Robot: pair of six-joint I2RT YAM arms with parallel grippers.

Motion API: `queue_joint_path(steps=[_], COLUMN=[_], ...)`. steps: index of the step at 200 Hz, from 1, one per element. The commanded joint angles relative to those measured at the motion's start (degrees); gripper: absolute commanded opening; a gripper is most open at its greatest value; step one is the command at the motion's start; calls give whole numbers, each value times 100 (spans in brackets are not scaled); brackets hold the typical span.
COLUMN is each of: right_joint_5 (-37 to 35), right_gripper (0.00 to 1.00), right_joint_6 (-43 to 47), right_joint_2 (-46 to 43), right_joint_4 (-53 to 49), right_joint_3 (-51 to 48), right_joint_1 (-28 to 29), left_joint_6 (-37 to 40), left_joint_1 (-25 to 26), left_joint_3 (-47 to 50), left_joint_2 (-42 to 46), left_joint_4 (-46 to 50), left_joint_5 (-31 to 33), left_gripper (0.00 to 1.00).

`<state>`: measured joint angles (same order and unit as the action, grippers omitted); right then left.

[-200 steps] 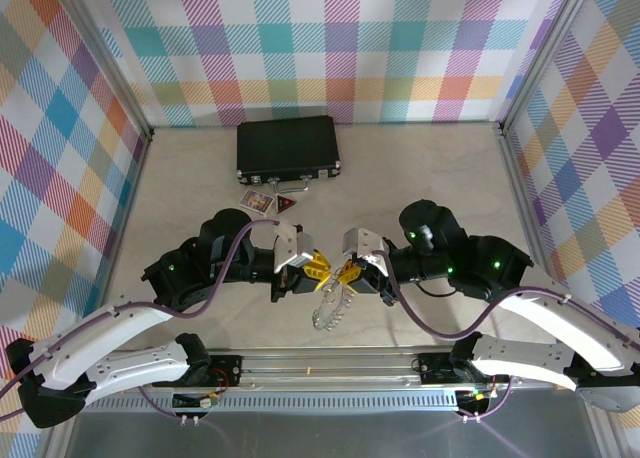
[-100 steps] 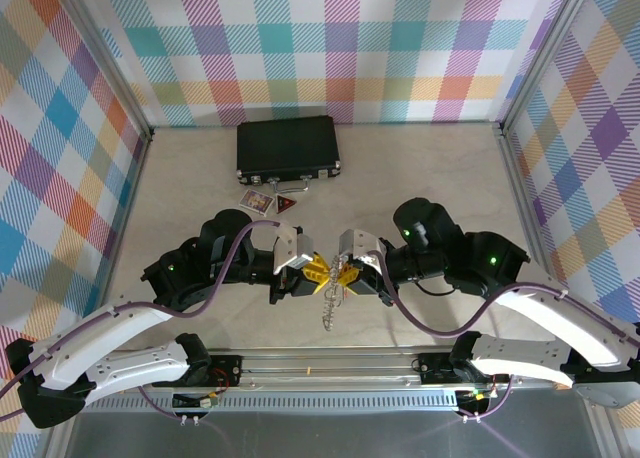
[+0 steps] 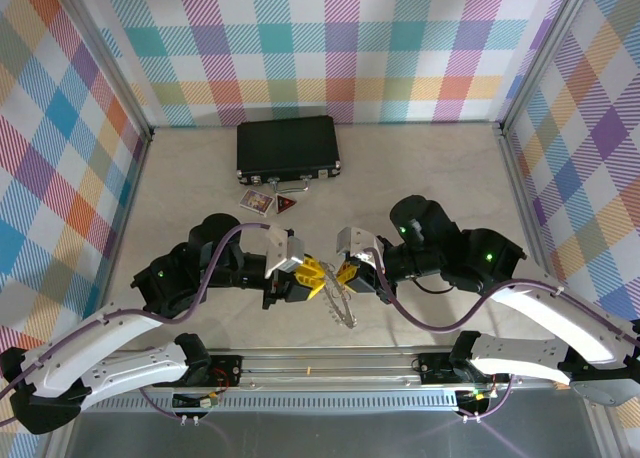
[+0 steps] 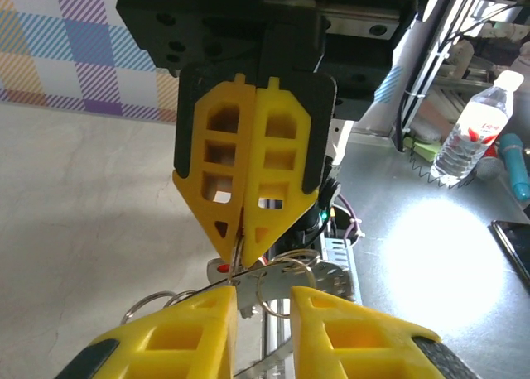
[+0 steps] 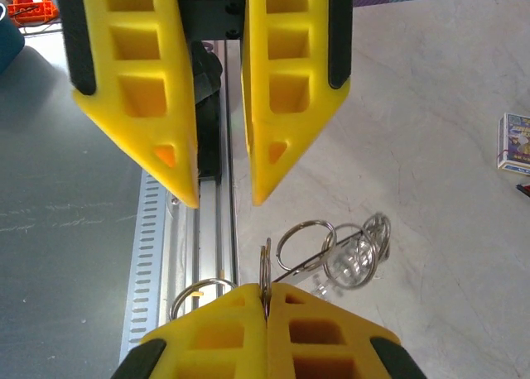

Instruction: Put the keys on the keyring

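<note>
- Right end effector point(image 5: 267, 290): its yellow fingers are pressed together on one loop of the keyring point(image 5: 331, 255). The thin wire stands on edge in the seam between the two tips.
- Keyring: a cluster of interlinked thin silver rings. In the top view it hangs slanting down from the right end effector point(image 3: 347, 274) toward the near edge of the tabletop point(image 3: 180, 178). In the left wrist view the keyring point(image 4: 273, 280) spreads out just under the closed tips of the right end effector point(image 4: 243, 251).
- Left end effector point(image 4: 263, 296): its fingers stand apart with a clear gap, and a wire of the keyring crosses that gap. Whether either finger touches the wire cannot be told. In the right wrist view the left end effector point(image 5: 224, 201) points tip to tip at the right one, parted, just above the rings. In the top view the left end effector point(image 3: 305, 278) sits just beside the right one, near the middle of the tabletop's front.
- Case handle: a tiny silver piece just in front of the black case point(image 3: 287, 148), well apart from both end effectors.
- Red triangular card point(image 3: 288, 205) and small picture card point(image 3: 255, 200): side by side, near the handle, between the case and the arms.
- Plaid walls point(image 3: 330, 48): enclosing the tabletop on three sides.
</note>
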<state>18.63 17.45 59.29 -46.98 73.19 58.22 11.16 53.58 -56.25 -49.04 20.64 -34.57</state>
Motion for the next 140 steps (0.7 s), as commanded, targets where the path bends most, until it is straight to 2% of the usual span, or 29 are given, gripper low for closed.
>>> queue_joint_path(steps=[1,48,140], right_joint_5=[153,291,357], right_gripper=[0,0,0], right_joint_6=[65,4,30], right_joint_2=[13,20,92], right_joint_4=[218,289,272], right_joint_3=[159,127,95], right_joint_1=[32,26,24], left_joint_6=[-118,52,134], left_joint_1=[47,89,126], left_joint_3=[96,15,37], left_joint_2=[34,-277,-309], left_joint_4=[-197,-230,-403], left_joint_5=[-165,-20,131], left_gripper=[26,27,26])
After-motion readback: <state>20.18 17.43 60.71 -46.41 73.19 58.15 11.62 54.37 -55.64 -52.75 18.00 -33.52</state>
